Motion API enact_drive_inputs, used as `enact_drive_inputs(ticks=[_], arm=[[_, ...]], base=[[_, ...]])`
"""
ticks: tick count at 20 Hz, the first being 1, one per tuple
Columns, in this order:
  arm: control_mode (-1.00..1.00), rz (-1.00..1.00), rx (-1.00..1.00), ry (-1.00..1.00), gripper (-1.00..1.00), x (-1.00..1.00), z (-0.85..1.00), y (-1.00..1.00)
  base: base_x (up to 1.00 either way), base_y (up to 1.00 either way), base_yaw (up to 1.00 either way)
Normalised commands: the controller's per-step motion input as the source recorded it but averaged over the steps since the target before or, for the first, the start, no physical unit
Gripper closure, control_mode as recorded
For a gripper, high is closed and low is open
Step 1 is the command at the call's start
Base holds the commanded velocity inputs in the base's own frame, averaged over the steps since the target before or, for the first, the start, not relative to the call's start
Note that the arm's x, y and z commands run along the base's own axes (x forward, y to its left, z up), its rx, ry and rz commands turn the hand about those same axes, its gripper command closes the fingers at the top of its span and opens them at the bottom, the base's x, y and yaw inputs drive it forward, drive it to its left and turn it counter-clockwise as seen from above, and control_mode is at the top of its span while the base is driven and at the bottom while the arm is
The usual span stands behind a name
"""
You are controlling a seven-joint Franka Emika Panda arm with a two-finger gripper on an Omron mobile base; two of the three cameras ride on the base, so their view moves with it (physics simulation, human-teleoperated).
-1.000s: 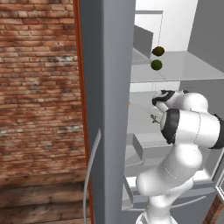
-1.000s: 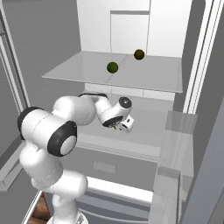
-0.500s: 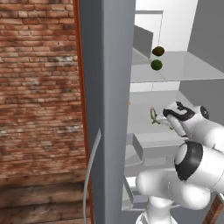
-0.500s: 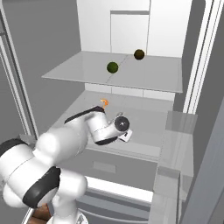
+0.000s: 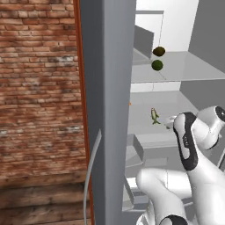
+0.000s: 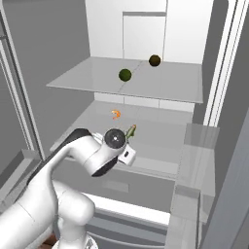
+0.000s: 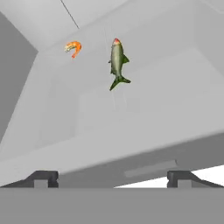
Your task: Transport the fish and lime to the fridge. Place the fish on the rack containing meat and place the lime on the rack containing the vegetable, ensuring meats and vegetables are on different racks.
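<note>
My gripper [image 7: 112,177] wide open, empty; fish [image 7: 117,62] upper centre, near shrimp [image 7: 73,47]; retreat straight, avoid nudging fish.

Fridge [image 6: 146,29], interior: upper shelf [image 6: 165,87] bears lime [image 6: 125,75], round item [image 6: 154,60] behind it. Lower shelf [image 6: 160,129] bears fish [image 7: 117,63], shrimp [image 7: 73,47] just beside.

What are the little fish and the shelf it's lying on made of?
The fish looks like real fish: a dull olive back, a paler belly, thin fins. The shelf looks like pale, smooth plastic or frosted glass. It is flat, plain and has no grain, so I can't tell which.
</note>
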Motion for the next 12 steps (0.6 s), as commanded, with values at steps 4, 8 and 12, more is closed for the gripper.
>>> enact_drive_inputs(ticks=[4, 8, 12], arm=[[-1.00, 0.00, 0.07, 0.36, -1.00, -0.92, 1.00, 0.00], [-1.00, 0.00, 0.07, 0.35, -1.00, -0.94, 1.00, 0.00], [-1.00, 0.03, 0.00, 0.12, -1.00, -0.94, 1.00, 0.01]], base=[[0.00, 0.00, 0.00], [0.00, 0.00, 0.00], [0.00, 0.00, 0.00]])
